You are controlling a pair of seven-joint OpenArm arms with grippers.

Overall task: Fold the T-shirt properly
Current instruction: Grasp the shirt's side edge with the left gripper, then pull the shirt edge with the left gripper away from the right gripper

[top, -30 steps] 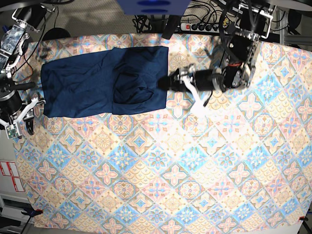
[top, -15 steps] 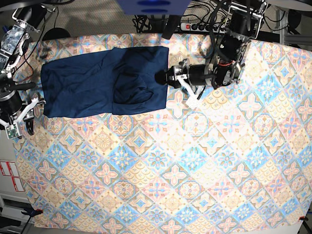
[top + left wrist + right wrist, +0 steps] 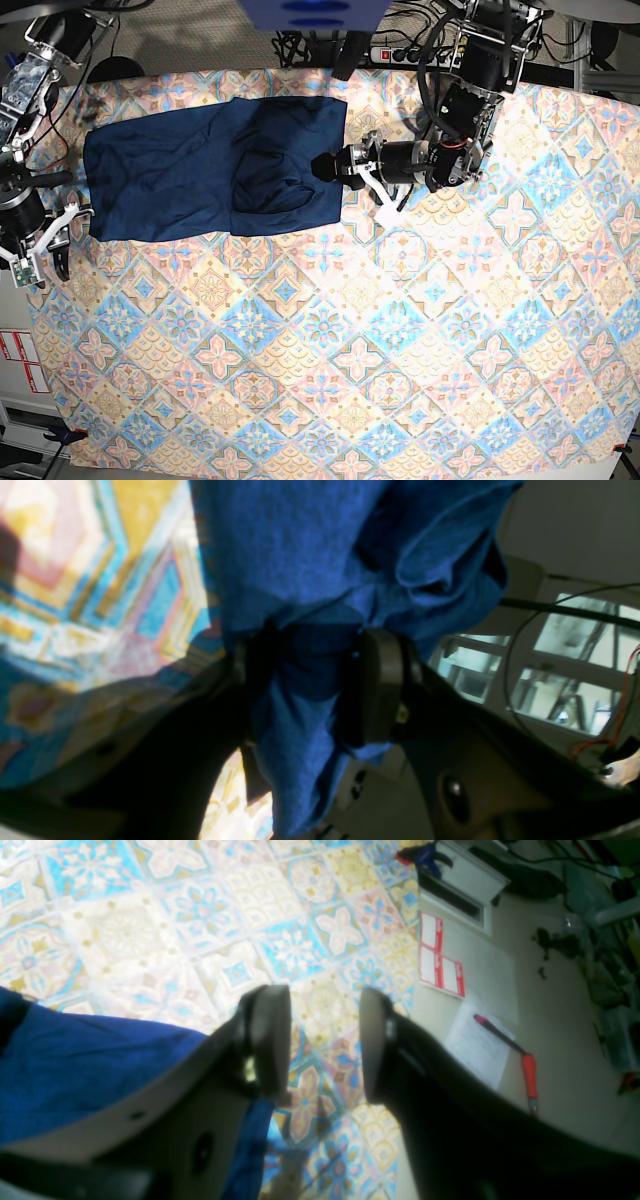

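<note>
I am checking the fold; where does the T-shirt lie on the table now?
In the base view, the T-shirt lies at the upper left of the tablecloth. The left tool is partly open around its right edge.

A pastel tiled-pattern tablecloth [image 3: 330, 330] covers the surface. A black power strip [image 3: 410, 55] lies behind it; red-and-white labels [image 3: 440, 962] sit beside it, bright windows [image 3: 565, 665] beyond.

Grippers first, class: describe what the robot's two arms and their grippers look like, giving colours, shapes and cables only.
The left gripper has dark, flat, rounded pads on black fingers, on a black arm with looping black cables and a white bracket. The right gripper has two matching dark fingers; from the base view it is white-framed, with wires running along its arm.
</note>
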